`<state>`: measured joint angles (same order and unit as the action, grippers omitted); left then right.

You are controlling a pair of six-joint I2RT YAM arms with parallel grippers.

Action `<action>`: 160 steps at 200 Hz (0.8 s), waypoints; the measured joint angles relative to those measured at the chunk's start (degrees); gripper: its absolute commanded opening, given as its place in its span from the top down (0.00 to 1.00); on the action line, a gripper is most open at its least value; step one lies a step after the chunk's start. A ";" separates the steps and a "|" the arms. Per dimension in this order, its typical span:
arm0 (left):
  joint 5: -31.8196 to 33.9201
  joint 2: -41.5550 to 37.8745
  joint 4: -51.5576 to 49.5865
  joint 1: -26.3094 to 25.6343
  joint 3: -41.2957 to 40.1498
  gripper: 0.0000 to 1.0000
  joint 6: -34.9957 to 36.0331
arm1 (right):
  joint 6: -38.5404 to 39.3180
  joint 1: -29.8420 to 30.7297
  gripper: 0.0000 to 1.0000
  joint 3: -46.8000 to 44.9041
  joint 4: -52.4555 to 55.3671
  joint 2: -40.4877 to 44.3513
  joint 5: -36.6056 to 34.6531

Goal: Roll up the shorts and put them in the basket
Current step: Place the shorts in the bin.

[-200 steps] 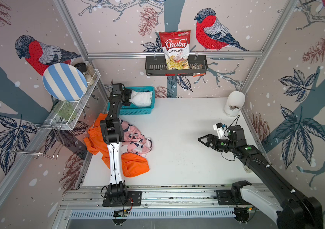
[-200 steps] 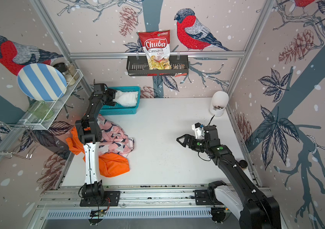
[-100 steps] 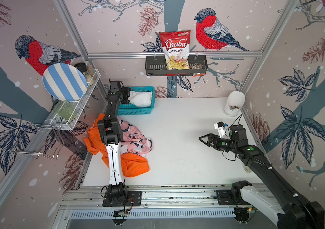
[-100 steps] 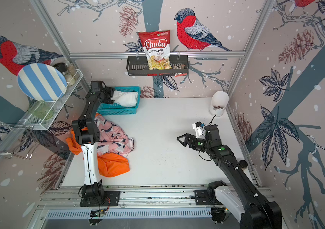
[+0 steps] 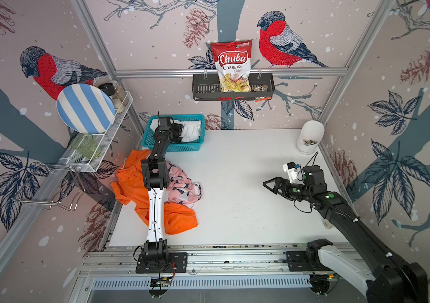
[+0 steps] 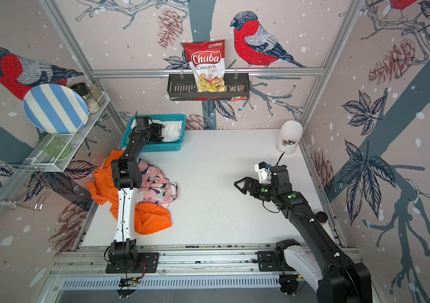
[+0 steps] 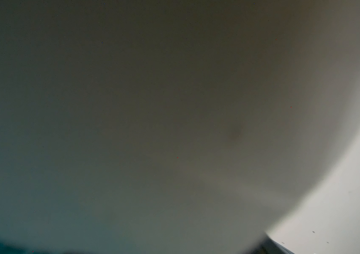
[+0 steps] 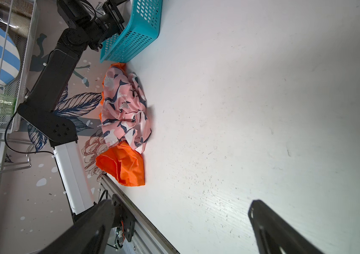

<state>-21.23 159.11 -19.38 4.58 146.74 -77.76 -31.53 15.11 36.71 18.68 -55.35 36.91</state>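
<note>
Teal plastic mesh forms the basket (image 5: 171,149), which stands in the desk's (image 5: 234,170) far corner on the left arm's side. Inside the basket lie the white shorts (image 5: 192,129), bunched toward the end away from the side wall. The left gripper (image 5: 178,131) reaches down into the basket, right at the white shorts. Whether it is clamped on the fabric or released cannot be told: both top views hide the jaws, and the left wrist view is only a pale blur. Just in front of the basket, toward the robot's base, the pink shark-print shorts (image 5: 183,189) lie crumpled on top of the orange shorts (image 5: 179,219), which spread out past them on the desk. Well apart from the basket, on the desk's opposite side, the right gripper (image 5: 270,185) hovers with its jaws spread wide, grasping nothing and pointing toward the crumpled pile.
</note>
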 measured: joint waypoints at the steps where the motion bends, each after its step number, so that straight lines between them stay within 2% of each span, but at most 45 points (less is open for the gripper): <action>1: -0.02 0.04 0.13 0.00 0.04 0.27 0.00 | 0.00 0.00 0.00 0.02 0.00 -0.04 0.00; 50: -1.25 -1.01 1.60 0.02 -0.59 0.22 4.11 | -0.02 0.13 0.00 2.27 -0.11 -1.49 -0.17; 90: -0.20 -10.93 -0.98 -1.25 -11.91 0.19 12.96 | -0.02 1.90 0.01 4.37 -0.83 -3.52 -0.98; 125: 1.03 -26.88 -0.72 -5.25 -28.06 0.17 22.60 | 0.04 9.25 0.02 8.11 -2.38 -9.27 -4.70; 137: 2.05 -34.91 -0.52 -6.86 -36.00 0.17 25.97 | 0.07 13.05 0.02 10.10 -3.26 -12.35 -6.75; 160: 3.50 -55.23 0.39 -8.61 -51.74 0.14 31.43 | 0.02 19.89 0.05 14.12 -5.95 -20.44 -10.05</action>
<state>-17.74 103.88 -18.98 -4.03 95.00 -46.33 -31.51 35.00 50.83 12.73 -75.79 26.85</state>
